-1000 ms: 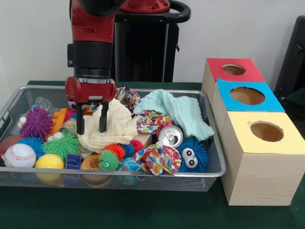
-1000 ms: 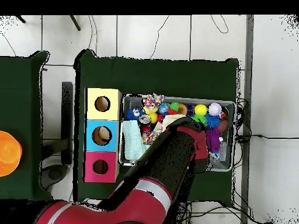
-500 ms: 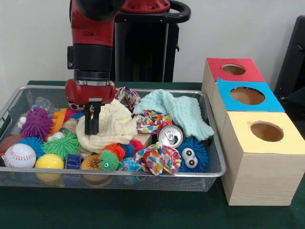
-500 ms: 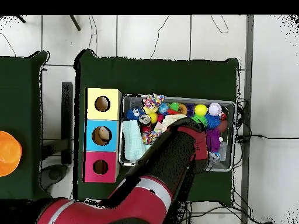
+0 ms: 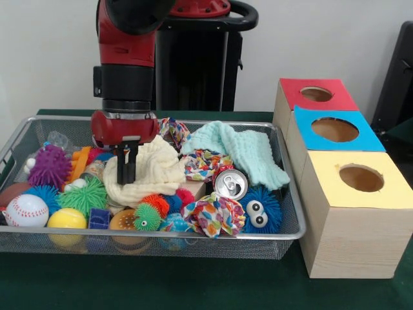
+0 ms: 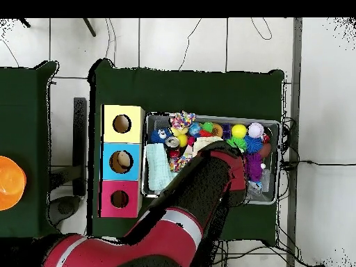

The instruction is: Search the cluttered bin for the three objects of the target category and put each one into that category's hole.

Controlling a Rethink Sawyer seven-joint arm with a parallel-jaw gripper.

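Gripper with its two black fingers drawn together, pinching a fold at the left edge of the cream cloth inside the wire bin. The cream cloth lies heaped near the bin's middle, its left edge touching the green spiky ball. Left of the cloth: purple spiky ball; in front of that, baseball and yellow ball against the bin's front wall. Right of the cloth: patterned scrunchie, soda can with its top facing the camera, and mint cloth draped toward the bin's right rim. At the bin's front right, blue spiky ball with googly eyes. Outside the bin's right wall stand three boxes, each with a round hole on top: yellow box nearest, blue box behind it, red box farthest. In the overhead view the arm covers the bin's middle.
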